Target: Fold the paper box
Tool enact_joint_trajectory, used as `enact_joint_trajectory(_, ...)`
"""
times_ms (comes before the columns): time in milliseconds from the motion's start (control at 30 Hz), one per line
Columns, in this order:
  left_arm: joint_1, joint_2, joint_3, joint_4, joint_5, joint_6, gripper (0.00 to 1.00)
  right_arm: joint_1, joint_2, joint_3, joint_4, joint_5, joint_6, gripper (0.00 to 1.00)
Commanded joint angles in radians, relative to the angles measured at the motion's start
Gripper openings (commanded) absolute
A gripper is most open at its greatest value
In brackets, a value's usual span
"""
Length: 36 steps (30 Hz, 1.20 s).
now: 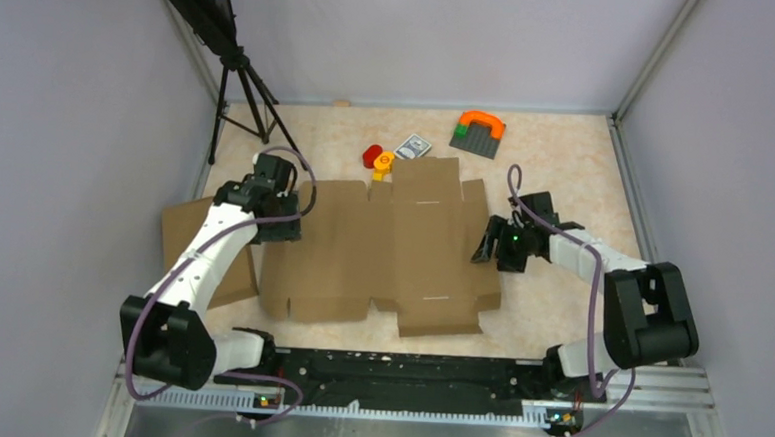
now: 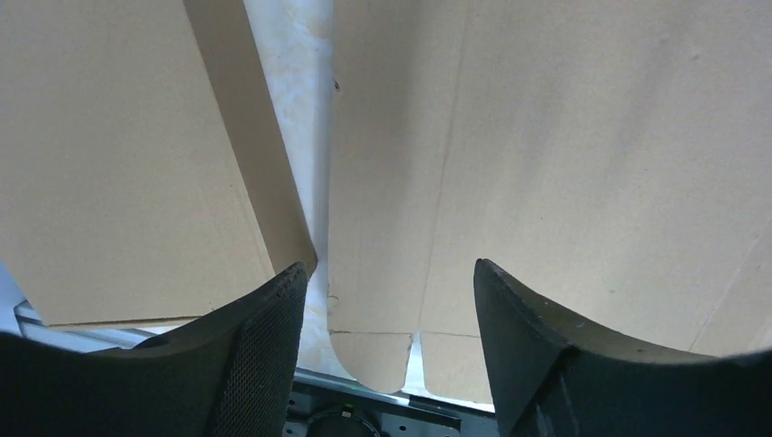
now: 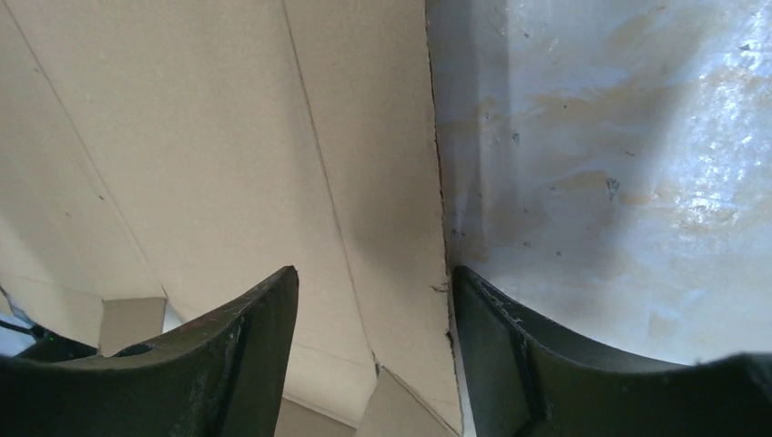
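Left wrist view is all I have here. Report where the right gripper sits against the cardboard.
Observer: The right gripper is at the right edge of the flat cardboard box.
Operator: Give me its jaws.
Observer: Open. In the right wrist view one finger is over cardboard, the other over bare table.
Operator: List what lies past the far edge.
Observer: Some red and yellow toys, and farther right a dark grey plate with an orange arch.
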Motion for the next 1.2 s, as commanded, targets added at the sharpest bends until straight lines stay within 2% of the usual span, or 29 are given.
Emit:
enact_joint_trajectory(0, -0.024, -0.087, 0.024, 0.002, 0.046, 0.015, 0.7, 0.021, 0.03, 0.057, 0.032, -0.02, -0.028, 0.57)
enact_joint_trajectory(200, -0.043, -0.118, 0.022, 0.051, 0.227, 0.021, 0.73, 0.099, -0.027, 0.097, -0.035, 0.137, -0.044, 0.38)
enact_joint_trajectory(433, -0.073, -0.087, 0.007, 0.157, 0.51, -0.004, 0.69, 0.191, -0.045, 0.149, -0.114, 0.263, -0.042, 0.4)
enact_joint_trajectory(600, -0.316, -0.012, 0.04, 0.224, 0.464, -0.044, 0.69, 0.231, -0.063, 0.15, -0.112, 0.243, -0.023, 0.43)
enact_joint_trajectory(767, -0.491, 0.054, 0.031, 0.417, 0.495, -0.054, 0.68, 0.257, -0.051, 0.147, -0.105, 0.238, -0.01, 0.47)
enact_joint_trajectory(933, -0.632, 0.069, -0.018, 0.621, 0.506, 0.057, 0.7, 0.256, -0.066, 0.154, -0.11, 0.243, 0.002, 0.63)
enact_joint_trajectory(1033, -0.696, 0.087, -0.047, 0.733, 0.518, 0.144, 0.71, 0.235, -0.076, 0.16, -0.098, 0.209, 0.012, 0.64)
enact_joint_trajectory(1167, -0.76, 0.147, -0.051, 0.812, 0.491, 0.204, 0.68, 0.191, -0.087, 0.141, -0.043, 0.086, 0.052, 0.59)
